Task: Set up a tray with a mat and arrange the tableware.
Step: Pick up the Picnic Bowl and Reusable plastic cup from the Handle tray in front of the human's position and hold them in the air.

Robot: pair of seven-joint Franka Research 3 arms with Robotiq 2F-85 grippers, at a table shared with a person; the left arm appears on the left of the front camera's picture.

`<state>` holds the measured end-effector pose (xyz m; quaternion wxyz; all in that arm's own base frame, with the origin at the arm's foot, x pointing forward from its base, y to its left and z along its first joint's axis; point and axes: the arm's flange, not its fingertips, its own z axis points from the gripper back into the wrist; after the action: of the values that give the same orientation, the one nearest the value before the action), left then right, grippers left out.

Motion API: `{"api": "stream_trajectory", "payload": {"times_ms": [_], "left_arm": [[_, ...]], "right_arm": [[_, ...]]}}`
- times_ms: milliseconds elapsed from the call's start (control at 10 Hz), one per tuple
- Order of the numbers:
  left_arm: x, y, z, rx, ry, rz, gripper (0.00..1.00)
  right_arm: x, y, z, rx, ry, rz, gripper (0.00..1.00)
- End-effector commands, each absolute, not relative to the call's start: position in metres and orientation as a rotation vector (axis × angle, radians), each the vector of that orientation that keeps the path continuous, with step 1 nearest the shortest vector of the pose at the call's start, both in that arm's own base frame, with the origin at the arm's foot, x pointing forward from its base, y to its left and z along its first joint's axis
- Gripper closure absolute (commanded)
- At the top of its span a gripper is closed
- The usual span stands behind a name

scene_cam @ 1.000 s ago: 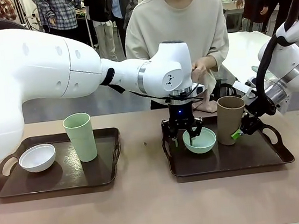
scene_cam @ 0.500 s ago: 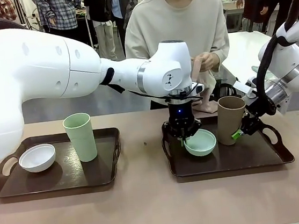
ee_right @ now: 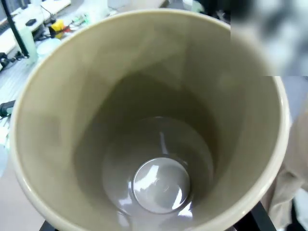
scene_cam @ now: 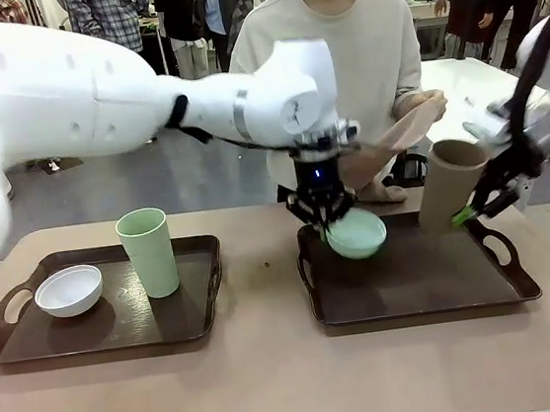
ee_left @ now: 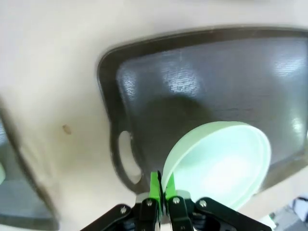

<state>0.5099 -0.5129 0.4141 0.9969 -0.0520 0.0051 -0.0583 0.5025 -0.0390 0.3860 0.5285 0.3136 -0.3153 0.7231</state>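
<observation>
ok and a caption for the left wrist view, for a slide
Fingers of the left gripper pinch the rim of the mint green bowl, tilted above the dark brown tray.

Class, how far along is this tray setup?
Looks done: the left tray holds the white bowl and pale green cup. In hand: the left gripper holds the mint green bowl and the right gripper the brown cup, both above the right tray; the person's hand holds a pinkish sheet, perhaps the mat. Left: mat down, both pieces on it.
</observation>
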Motion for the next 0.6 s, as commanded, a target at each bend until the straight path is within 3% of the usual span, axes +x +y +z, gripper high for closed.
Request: {"api": "stream_trajectory", "payload": {"times_ms": [0, 300, 500], "left_arm": [[0.503, -0.499, 0.472, -0.114, -0.091, -0.067, 1.0], [0.482, -0.494, 0.538, -0.142, -0.233, -0.058, 1.0], [0.493, -0.493, 0.542, -0.164, -0.179, -0.089, 1.0]], "right_arm": [[0.452, -0.051, 0.438, 0.656, -0.841, 1.807, 0.79], [0.411, -0.055, 0.491, 0.605, -0.87, 1.871, 0.79], [0.42, -0.06, 0.498, 0.611, -0.873, 1.842, 0.79]]}}
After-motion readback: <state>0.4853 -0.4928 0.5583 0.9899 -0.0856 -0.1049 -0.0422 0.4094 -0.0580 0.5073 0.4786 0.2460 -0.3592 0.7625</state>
